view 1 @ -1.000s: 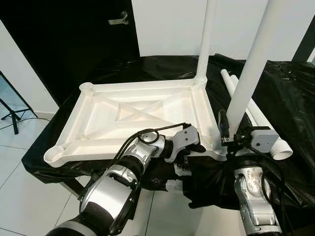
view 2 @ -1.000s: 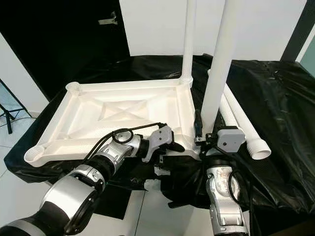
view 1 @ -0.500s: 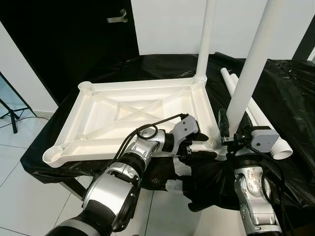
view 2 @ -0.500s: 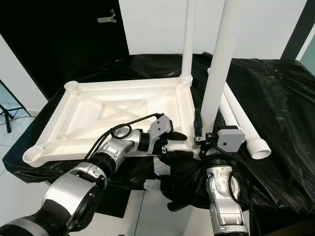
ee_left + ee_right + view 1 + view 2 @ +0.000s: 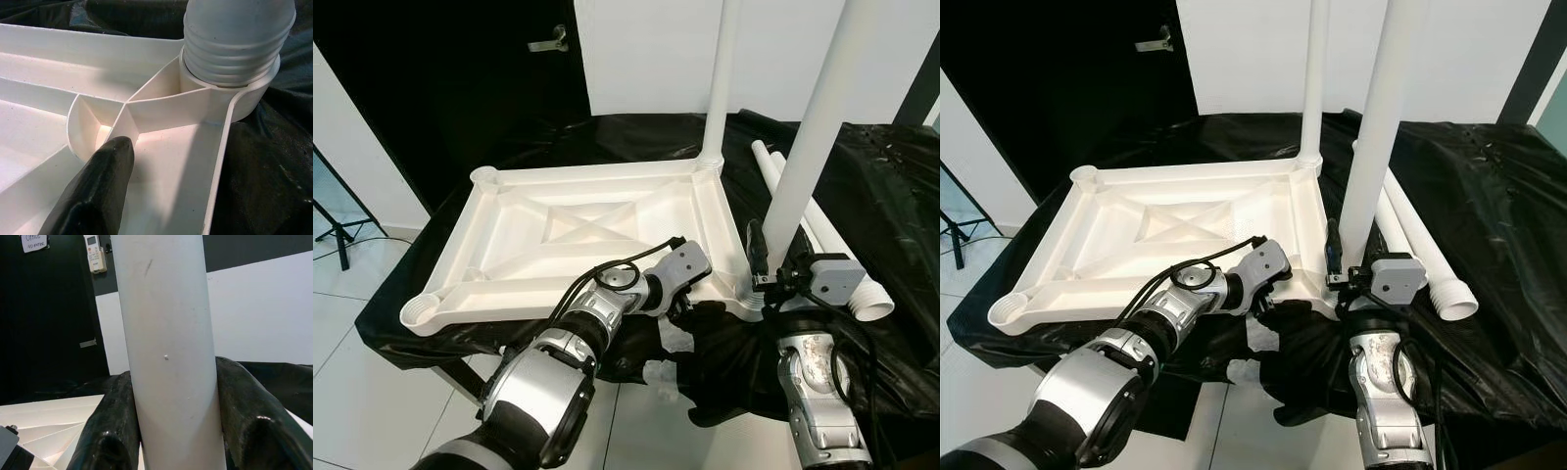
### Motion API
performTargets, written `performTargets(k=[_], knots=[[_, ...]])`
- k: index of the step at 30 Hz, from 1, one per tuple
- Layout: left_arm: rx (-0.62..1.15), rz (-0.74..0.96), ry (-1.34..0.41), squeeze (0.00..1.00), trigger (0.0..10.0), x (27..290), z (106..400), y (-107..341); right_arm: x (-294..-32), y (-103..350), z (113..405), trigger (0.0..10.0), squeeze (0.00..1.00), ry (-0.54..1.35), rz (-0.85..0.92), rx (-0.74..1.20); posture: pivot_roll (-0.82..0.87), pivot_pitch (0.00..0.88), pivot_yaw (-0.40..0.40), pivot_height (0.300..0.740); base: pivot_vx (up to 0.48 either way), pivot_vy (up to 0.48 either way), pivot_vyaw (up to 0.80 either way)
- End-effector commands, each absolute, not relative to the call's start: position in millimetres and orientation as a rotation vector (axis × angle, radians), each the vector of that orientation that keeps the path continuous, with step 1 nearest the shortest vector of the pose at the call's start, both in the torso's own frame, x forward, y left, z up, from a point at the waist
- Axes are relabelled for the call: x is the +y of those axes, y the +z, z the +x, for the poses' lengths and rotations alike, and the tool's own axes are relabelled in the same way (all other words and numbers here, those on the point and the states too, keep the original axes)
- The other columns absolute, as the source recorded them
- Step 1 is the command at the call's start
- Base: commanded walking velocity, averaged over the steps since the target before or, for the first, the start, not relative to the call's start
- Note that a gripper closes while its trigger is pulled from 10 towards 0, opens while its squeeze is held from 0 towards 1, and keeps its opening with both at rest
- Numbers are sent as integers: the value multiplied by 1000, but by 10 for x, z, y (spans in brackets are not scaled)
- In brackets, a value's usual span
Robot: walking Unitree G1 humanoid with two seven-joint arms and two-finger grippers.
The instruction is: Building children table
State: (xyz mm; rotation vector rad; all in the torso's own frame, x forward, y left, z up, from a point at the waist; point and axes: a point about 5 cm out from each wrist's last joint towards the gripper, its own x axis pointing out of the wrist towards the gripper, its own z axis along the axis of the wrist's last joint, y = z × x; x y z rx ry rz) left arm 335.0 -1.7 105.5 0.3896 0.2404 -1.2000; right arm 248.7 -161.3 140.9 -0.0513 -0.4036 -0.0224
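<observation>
The white tabletop (image 5: 597, 174) lies upside down on a black-covered table. One white leg (image 5: 722, 78) stands upright in its far right corner. A second leg (image 5: 813, 127) stands in the near right corner socket (image 5: 244, 98), its threaded end (image 5: 234, 44) partly showing above the socket. My right gripper (image 5: 171, 369) is shut on this leg just above the socket, one finger (image 5: 117, 421) on each side. My left gripper (image 5: 697, 284) is open astride the tabletop's near rim beside that corner; one black finger (image 5: 98, 191) lies on the ribbed inner face, and the other is hidden.
Two loose white legs (image 5: 832, 245) lie on the black sheet (image 5: 891, 196) to the right of the tabletop. The sheet hangs over the table's near edge below my arms. A dark door (image 5: 460, 88) and a white wall stand behind, with tiled floor to the left.
My left gripper has shifted a little and turned at the near rim. The right gripper and the leg it holds have not moved.
</observation>
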Motion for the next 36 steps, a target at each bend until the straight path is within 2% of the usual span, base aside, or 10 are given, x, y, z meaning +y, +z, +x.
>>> performTargets(k=[1,4,5,10,16,17,18,19,20,36], knots=[[287,409,-1018,0,7961,75,3390,924,-1713,782,2375,10000,0,-68,-60,-75,63,0,89,740,0,0,0],[290,403,-1026,0,7961,70,3384,921,-1713,782,2374,10000,0,-68,-61,-75,63,0,89,740,0,0,0],[294,395,-1068,0,0,51,3358,917,-1712,785,2374,10000,0,-66,-64,-77,63,0,89,740,0,0,0],[304,379,-1099,0,0,27,3333,906,-1714,788,2374,10000,0,-65,-67,-79,63,0,89,740,0,0,0],[384,287,-1344,0,0,-27,3150,820,-1721,787,2374,10000,0,-65,-69,-77,62,0,87,740,0,0,0],[399,286,-1404,0,3608,-26,3105,798,-1724,790,2378,10000,0,-64,-71,-78,62,0,87,740,0,0,0],[412,303,-1424,0,6078,-21,3085,776,-1726,794,2383,10000,0,-64,-72,-79,62,0,87,740,0,0,0],[412,303,-1424,0,6078,-21,3085,776,-1726,794,2383,10000,0,-64,-72,-79,62,0,87,740,0,0,0],[425,309,-1429,0,10000,-22,3076,761,-1729,797,2386,10000,0,-64,-73,-80,61,0,87,740,0,0,0],[445,291,-1444,0,10000,-64,3023,726,-1773,845,2398,10000,0,-58,-97,-96,51,0,86,740,0,0,0]])
